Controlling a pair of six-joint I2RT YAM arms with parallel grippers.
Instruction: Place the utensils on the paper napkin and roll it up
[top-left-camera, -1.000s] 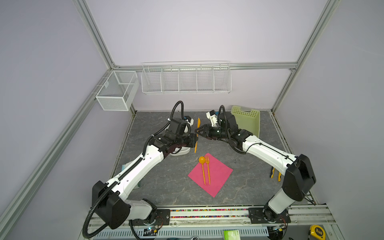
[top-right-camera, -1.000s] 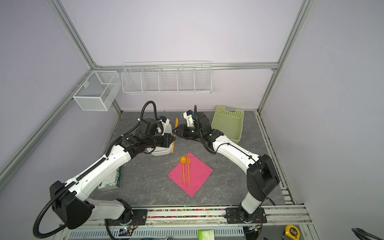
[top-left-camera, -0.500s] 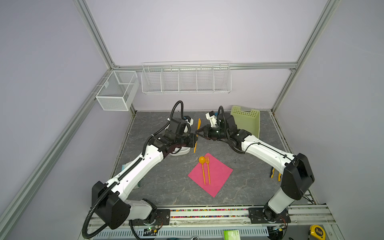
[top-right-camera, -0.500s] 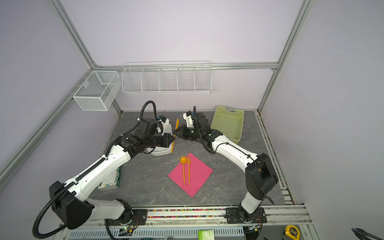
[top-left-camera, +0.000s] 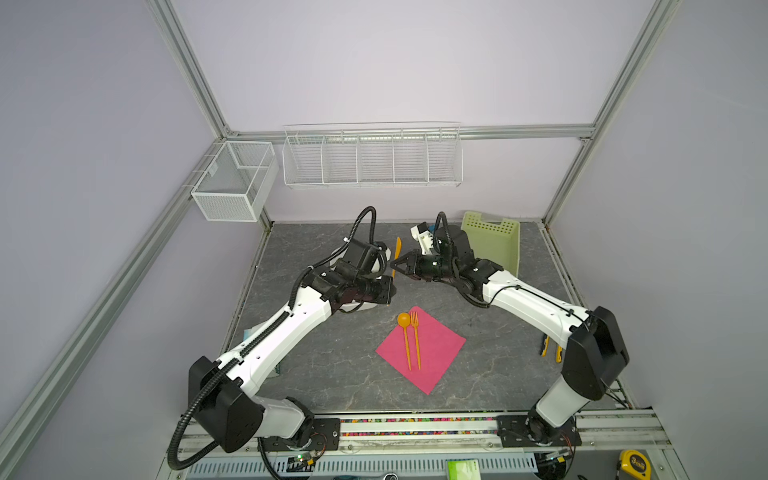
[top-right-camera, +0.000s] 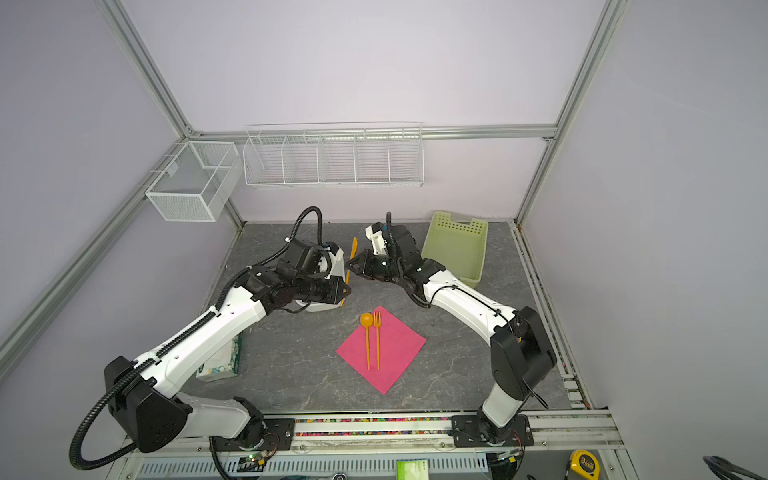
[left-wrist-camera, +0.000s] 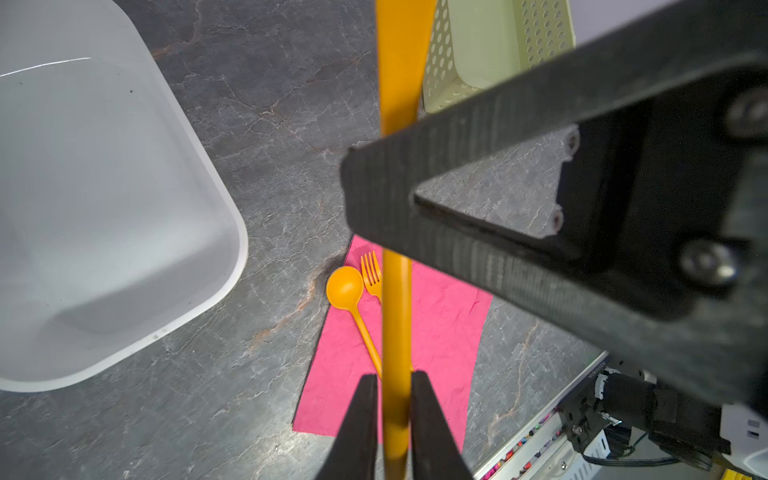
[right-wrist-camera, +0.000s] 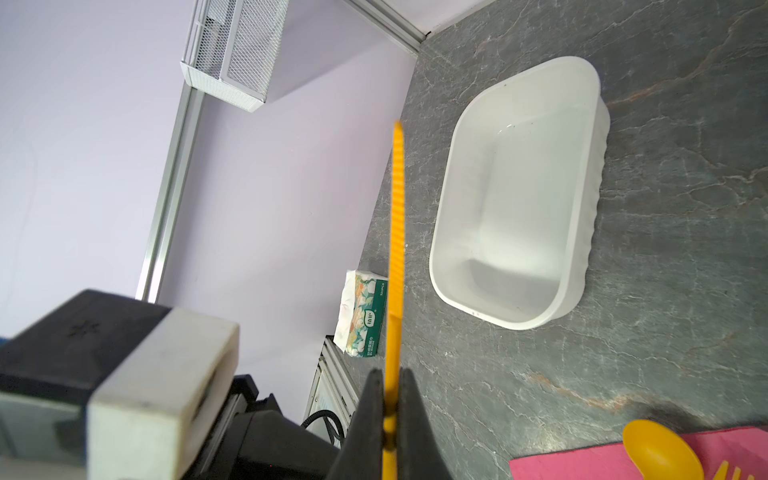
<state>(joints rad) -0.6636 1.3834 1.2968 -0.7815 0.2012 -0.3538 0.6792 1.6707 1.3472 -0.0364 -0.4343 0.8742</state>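
An orange knife (top-left-camera: 397, 254) (top-right-camera: 353, 249) stands upright above the table between my two grippers. My right gripper (top-left-camera: 395, 264) (right-wrist-camera: 388, 372) is shut on its middle. My left gripper (top-right-camera: 345, 291) (left-wrist-camera: 395, 376) flanks the handle's lower end, jaws slightly apart: a thin gap shows on one side of the knife (left-wrist-camera: 397, 311), so it is open. The pink paper napkin (top-left-camera: 434, 353) (top-right-camera: 397, 351) lies flat like a diamond in front. On it the orange spoon (top-left-camera: 404, 320) (left-wrist-camera: 345, 289) and fork (top-left-camera: 415, 336) (left-wrist-camera: 371, 272) lie side by side.
A white tub (right-wrist-camera: 453, 166) (left-wrist-camera: 232, 266) sits under my left wrist. A green perforated basket (top-left-camera: 494, 245) stands at the back right. A tissue box (top-right-camera: 220, 361) lies at the left edge. Wire baskets (top-left-camera: 370, 158) hang on the back wall.
My right gripper has shut on the knife. My left gripper's jaws have eased slightly apart around the handle. Both arms have barely moved.
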